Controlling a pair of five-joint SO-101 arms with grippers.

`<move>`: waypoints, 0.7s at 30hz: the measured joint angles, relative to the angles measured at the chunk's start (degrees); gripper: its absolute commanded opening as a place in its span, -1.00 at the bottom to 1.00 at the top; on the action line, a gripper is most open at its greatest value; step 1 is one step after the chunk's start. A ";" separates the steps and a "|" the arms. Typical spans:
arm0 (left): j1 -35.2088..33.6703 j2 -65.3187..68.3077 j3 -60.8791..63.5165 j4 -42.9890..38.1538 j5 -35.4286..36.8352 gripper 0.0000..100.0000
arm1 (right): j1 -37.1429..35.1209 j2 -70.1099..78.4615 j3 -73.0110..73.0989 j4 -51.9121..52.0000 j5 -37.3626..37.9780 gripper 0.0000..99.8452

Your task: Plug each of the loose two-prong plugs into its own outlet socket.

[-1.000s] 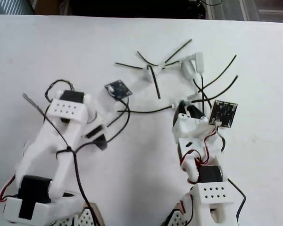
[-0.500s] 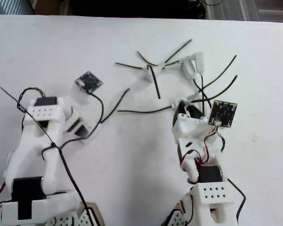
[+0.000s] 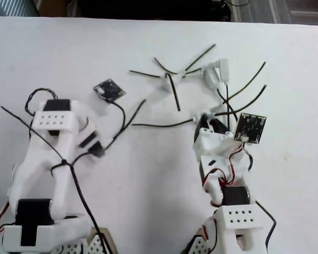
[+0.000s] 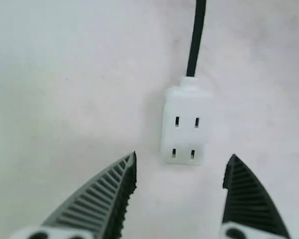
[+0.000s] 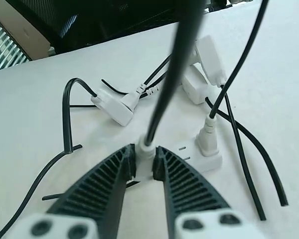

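Observation:
A white two-slot outlet socket (image 4: 185, 124) on a black cord lies flat on the table. My left gripper (image 4: 182, 164) is open just short of it, one grey finger (image 4: 109, 194) on each side of its near end. In the high view the left gripper (image 3: 99, 107) is at the table's left. My right gripper (image 5: 143, 150) is shut on a white two-prong plug (image 5: 142, 156), its black cord rising past the camera. Beside it lies an outlet block (image 5: 189, 152) with a plug (image 5: 208, 137) in it. From above, the right gripper (image 3: 205, 120) is at centre right.
A white outlet (image 5: 114, 107) with a bent black cord and a plug in it lies farther back, (image 3: 169, 79) from above. Another white outlet and plug pair (image 3: 214, 74) lies beyond the right gripper. Black cords (image 3: 244, 87) cross the middle and right. Bare table lies between the arms.
The left arm swung left, then a little back to the right, and the socket's black cord shifted left with it. The right arm has kept still.

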 measured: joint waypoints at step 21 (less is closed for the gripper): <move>12.48 11.08 3.34 -8.97 7.12 -0.95 | 0.00 0.00 0.00 0.00 0.70 -0.96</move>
